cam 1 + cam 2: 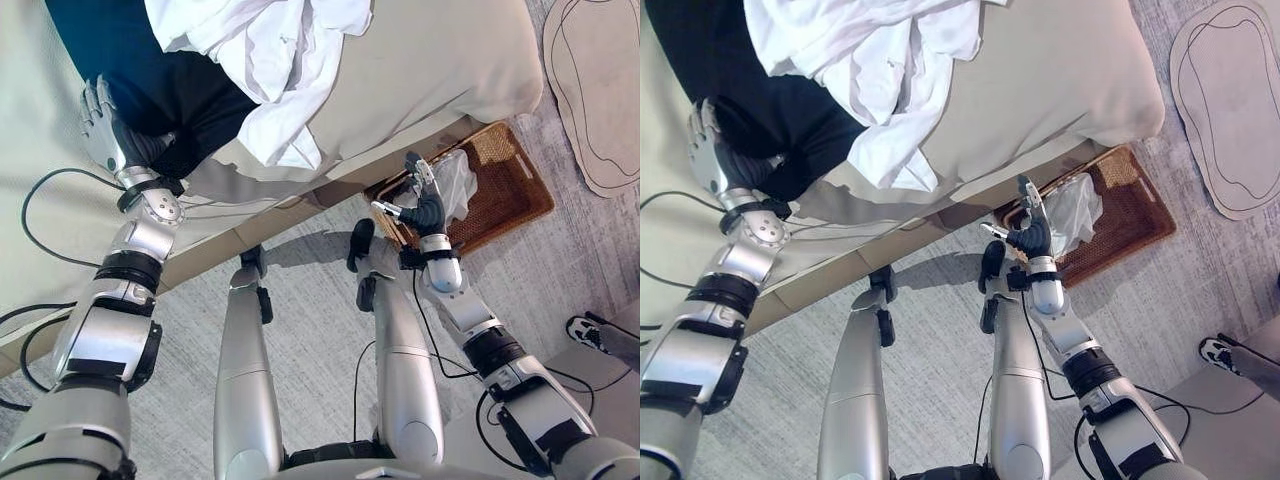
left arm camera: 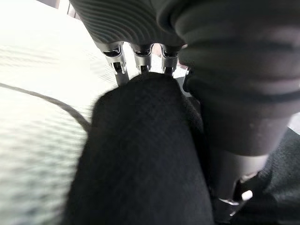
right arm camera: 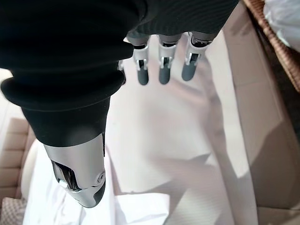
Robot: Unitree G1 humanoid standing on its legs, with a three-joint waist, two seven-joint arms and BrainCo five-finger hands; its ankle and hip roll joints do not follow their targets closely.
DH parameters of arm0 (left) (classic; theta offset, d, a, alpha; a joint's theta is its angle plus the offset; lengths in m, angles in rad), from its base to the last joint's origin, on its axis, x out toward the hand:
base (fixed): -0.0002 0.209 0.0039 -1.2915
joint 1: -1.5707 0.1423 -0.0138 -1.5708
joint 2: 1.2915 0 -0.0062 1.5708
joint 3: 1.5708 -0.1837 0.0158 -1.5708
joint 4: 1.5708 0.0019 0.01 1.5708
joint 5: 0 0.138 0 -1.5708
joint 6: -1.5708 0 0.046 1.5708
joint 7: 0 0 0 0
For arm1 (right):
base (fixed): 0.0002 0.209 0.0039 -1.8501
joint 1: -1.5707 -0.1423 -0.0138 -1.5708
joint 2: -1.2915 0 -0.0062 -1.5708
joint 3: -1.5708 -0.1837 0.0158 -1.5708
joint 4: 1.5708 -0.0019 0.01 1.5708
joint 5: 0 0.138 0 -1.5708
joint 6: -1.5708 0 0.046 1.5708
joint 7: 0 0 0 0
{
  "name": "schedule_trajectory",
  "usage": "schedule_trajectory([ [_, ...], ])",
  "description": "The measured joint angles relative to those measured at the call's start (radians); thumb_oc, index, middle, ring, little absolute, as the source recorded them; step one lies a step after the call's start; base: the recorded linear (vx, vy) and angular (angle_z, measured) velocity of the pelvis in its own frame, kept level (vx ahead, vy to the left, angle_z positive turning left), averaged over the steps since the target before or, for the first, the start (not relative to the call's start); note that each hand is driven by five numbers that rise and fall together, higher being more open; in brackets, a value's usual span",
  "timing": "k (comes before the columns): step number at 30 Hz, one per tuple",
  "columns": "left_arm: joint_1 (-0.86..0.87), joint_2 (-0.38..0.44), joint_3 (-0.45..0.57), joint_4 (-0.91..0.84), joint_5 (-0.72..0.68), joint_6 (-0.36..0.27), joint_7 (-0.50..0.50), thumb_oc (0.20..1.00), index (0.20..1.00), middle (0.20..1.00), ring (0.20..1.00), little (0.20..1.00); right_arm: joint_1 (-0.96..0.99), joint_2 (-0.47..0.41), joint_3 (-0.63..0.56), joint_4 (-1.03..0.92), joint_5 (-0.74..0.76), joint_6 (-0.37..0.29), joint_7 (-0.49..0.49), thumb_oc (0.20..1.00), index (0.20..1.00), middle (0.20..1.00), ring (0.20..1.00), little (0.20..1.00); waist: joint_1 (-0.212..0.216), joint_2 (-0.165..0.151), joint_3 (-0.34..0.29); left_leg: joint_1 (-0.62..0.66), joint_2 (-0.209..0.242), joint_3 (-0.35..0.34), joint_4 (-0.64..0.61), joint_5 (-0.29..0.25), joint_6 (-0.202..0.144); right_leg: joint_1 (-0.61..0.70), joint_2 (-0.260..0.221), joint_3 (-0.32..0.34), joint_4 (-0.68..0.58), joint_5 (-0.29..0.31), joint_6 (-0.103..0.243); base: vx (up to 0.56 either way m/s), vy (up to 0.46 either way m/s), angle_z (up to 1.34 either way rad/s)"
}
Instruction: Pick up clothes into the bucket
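A dark garment [image 1: 190,100] lies on the bed beside a heap of white clothes [image 1: 270,60]. My left hand [image 1: 100,120] rests on the garment's near edge. In the left wrist view a fold of the dark cloth [image 2: 140,154] bulges between the fingers and the thumb, and the hand is open around it. A brown wicker basket [image 1: 515,190] stands on the floor by the bed with a white cloth [image 1: 458,180] in it. My right hand [image 1: 422,200] hovers at the basket's near corner, open, its fingers [image 3: 161,70] straight and holding nothing.
The bed [image 1: 440,60] has a beige sheet, and its side board runs across just before me. A pale rug [image 1: 595,90] lies on the grey carpet past the basket. A person's shoe [image 1: 585,328] shows at the right edge.
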Motion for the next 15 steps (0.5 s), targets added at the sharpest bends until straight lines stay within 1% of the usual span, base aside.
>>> schedule_trajectory([
  [4,-0.011,0.023,-0.043,0.0,0.04,-0.006,-0.001,1.0,1.0,1.0,1.0,1.0,-0.002,0.001,0.001,0.0,0.0,-0.009,0.001,1.0,1.0,1.0,1.0,1.0,-0.009,0.0,0.0,-0.007,-0.005,0.002,0.014,-0.005,0.001,-0.009,-0.006,0.003,0.012,0.0,0.0,0.0,0.036,0.0],
  [5,-0.022,0.041,-0.089,0.0,0.07,-0.006,-0.006,1.0,1.0,1.0,1.0,1.0,-0.003,0.0,0.0,0.0,0.0,-0.012,0.002,1.0,1.0,1.0,1.0,1.0,-0.013,0.0,0.0,-0.008,-0.005,0.004,0.017,-0.008,0.004,-0.01,-0.008,0.005,0.013,0.0,0.0,0.0,0.0,0.0],
  [6,-0.027,0.049,-0.107,-0.001,0.084,-0.007,-0.008,1.0,1.0,1.0,1.0,1.0,-0.003,0.0,0.0,0.0,0.0,-0.012,0.002,1.0,1.0,1.0,1.0,1.0,-0.013,0.0,0.0,-0.009,-0.005,0.005,0.017,-0.008,0.004,-0.011,-0.009,0.005,0.013,-0.001,0.0,-0.01,0.039,-0.01],
  [9,-0.055,0.094,-0.182,-0.011,0.215,-0.004,-0.018,1.0,1.0,1.0,1.0,1.0,-0.003,0.0,0.0,0.0,0.0,-0.027,0.007,1.0,1.0,1.0,1.0,1.0,-0.021,0.0,0.0,-0.025,-0.006,0.017,0.023,-0.011,0.009,-0.028,-0.012,0.013,0.011,-0.002,0.003,-0.01,0.04,-0.02],
  [11,-0.066,0.103,-0.213,-0.003,0.264,0.009,-0.026,1.0,1.0,1.0,1.0,1.0,0.0,-0.001,0.0,0.001,0.0,-0.027,0.011,1.0,1.0,1.0,1.0,1.0,-0.022,0.0,0.0,-0.035,-0.006,0.025,0.035,-0.013,0.01,-0.041,-0.012,0.027,0.011,-0.002,0.005,-0.01,0.032,-0.08],
  [15,-0.091,0.104,-0.242,0.014,0.3,0.032,-0.056,1.0,1.0,1.0,1.0,1.0,0.006,-0.001,0.0,0.003,0.001,-0.027,0.025,1.0,1.0,1.0,1.0,1.0,-0.022,0.0,0.0,-0.04,-0.009,0.028,0.051,-0.02,0.013,-0.043,-0.013,0.031,0.012,0.002,0.009,0.0,0.026,-0.04],
])
